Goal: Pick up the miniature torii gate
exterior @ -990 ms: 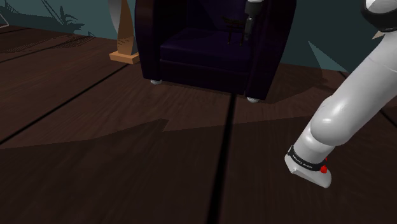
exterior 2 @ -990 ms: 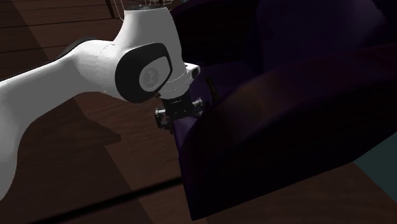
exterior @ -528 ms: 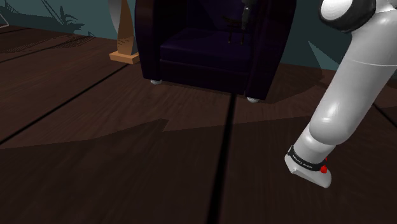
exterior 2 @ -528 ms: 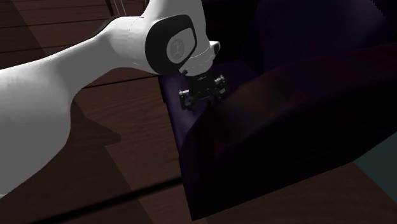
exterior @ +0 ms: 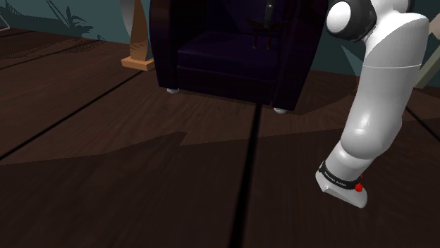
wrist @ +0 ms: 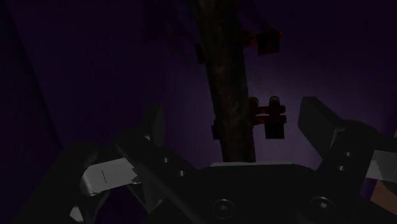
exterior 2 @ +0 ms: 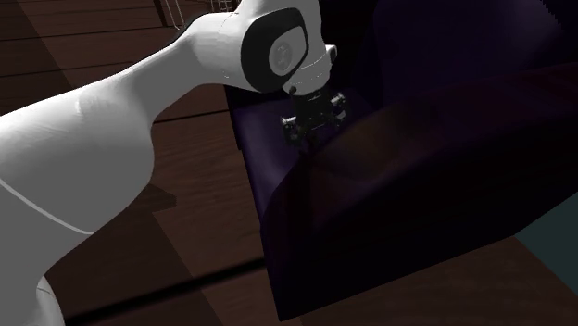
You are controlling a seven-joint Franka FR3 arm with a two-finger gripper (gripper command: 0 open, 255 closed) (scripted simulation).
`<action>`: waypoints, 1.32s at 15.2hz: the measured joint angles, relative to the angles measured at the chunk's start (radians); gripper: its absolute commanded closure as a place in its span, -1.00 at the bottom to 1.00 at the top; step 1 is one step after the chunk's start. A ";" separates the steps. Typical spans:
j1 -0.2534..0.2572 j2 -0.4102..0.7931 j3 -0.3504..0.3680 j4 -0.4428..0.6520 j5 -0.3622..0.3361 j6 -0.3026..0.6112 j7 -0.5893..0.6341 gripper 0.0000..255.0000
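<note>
Wrist view: tool [wrist: 234, 109] spread around untouched miniature torii gate [wrist: 229, 70], top beam running straight ahead of tool, upright on purple armchair [exterior: 225, 60]; dark wooden floor [exterior: 106, 155].

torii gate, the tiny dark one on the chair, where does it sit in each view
Shoulder view: the small dark torii gate stands on the dark purple armchair's seat, top centre.
Second exterior view: too dark to tell, somewhere under the black gripper by the armrest.
Wrist view: its brown beam between the open fingers, untouched.
Shared landmark: the armchair.
</note>
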 measured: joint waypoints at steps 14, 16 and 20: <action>0.011 -0.033 0.000 -0.105 -0.015 0.076 0.013 1.00; 0.009 -0.028 0.000 -0.093 -0.012 0.068 0.011 1.00; 0.000 -0.002 -0.001 -0.010 -0.001 0.010 -0.001 1.00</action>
